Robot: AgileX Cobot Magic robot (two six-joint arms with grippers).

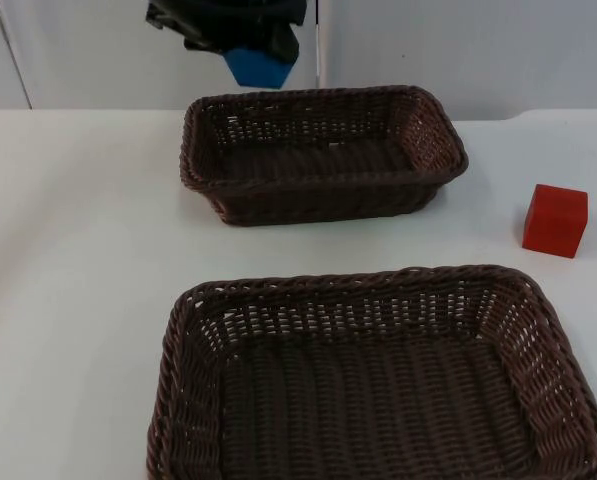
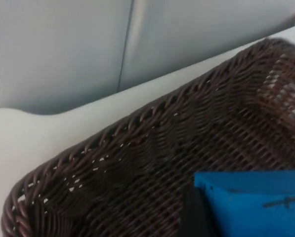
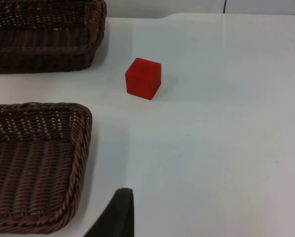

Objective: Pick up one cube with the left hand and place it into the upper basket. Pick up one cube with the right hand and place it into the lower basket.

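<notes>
While the blue cube (image 1: 261, 64) hangs clamped in our left end effector (image 1: 248, 45) above the far rim of the upper basket (image 1: 323, 150), we see it tilted, one corner pointing down toward the basket; being a cube, it has no long axis. From the left wrist, the blue cube (image 2: 256, 205) sits against a black finger (image 2: 194, 212) over the woven inside of the upper basket (image 2: 137, 163). Both baskets lie with their long sides across the table (image 1: 68, 250). We find the red cube (image 1: 555, 220) resting flat on the table, right of the upper basket and beyond the lower basket (image 1: 378, 380). Our right arm waits; its end effector stands open above the table, though we cannot tell how it is angled.
</notes>
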